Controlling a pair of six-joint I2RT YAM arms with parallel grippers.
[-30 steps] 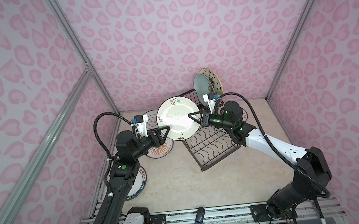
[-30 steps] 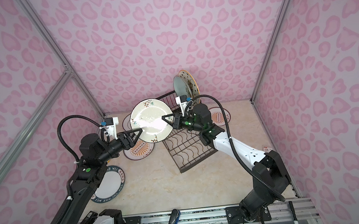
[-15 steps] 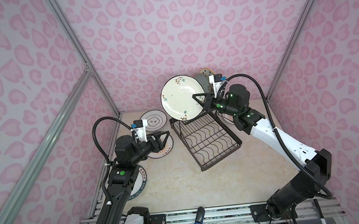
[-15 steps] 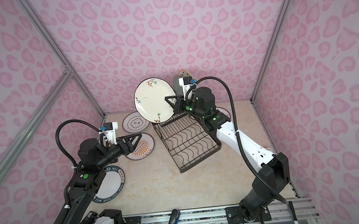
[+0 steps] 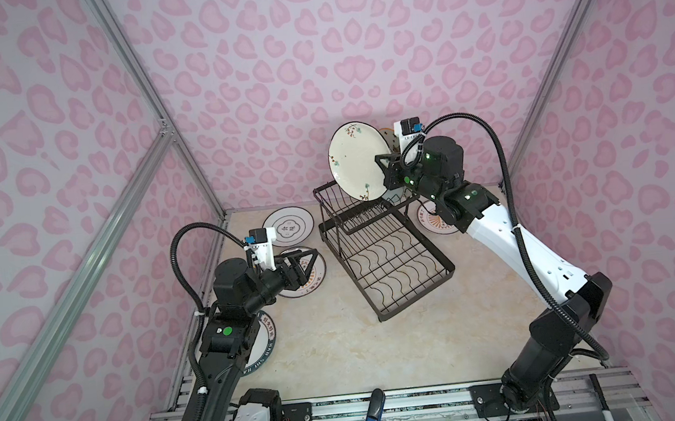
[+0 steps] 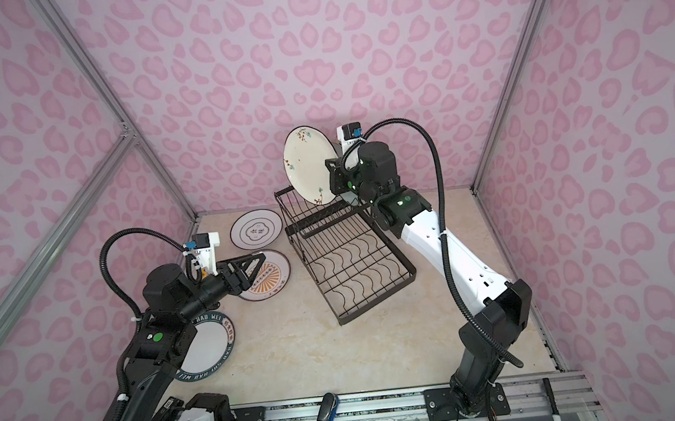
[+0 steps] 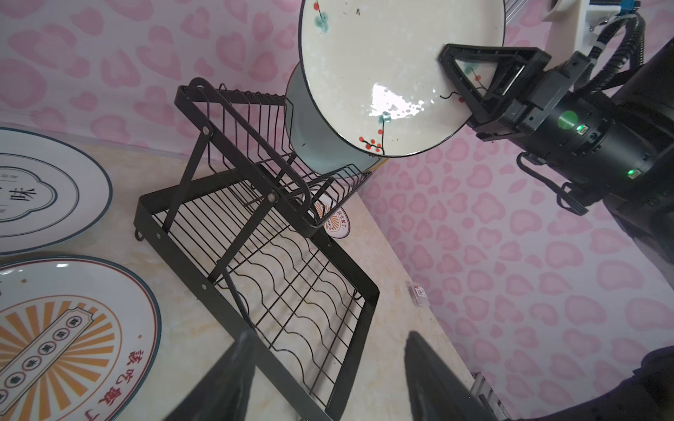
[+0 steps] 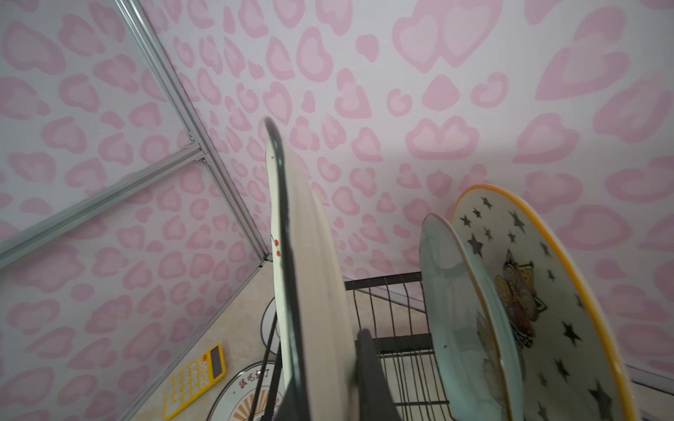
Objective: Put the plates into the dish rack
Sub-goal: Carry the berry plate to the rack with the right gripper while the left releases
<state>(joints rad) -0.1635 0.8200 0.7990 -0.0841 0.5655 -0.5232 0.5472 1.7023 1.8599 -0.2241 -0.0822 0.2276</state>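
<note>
Along the left side of a beige marbled surface (image 5: 351,343), three round ceramic plates lie flat: a dark-green-rimmed lettered plate (image 6: 210,347) partly under the left arm, an orange sunburst plate (image 6: 272,284) beyond it, and a white black-ringed plate (image 6: 256,229) nearest the back wall. The left end effector (image 5: 306,264) hangs above the sunburst plate with its jaws spread and nothing between them.

At centre stands the black metal wire dish rack (image 5: 388,265). Its large flat tray with wavy dividers holds nothing, and its small raised slotted basket sits at the far end.

Above that basket, the right end effector (image 5: 383,168) is clamped on the rim of a cream floral plate (image 5: 355,166), held on edge with its face turned toward the left arm. Whether its lower edge touches the wires cannot be told.

Just beside it, a pale blue plate (image 8: 456,310) and a starred yellow-rimmed plate (image 8: 539,291) stand upright in the basket (seen most clearly from the right wrist).

To the right, a second orange sunburst plate (image 5: 433,223) lies flat on the surface behind the rack, partly hidden by the right arm.
</note>
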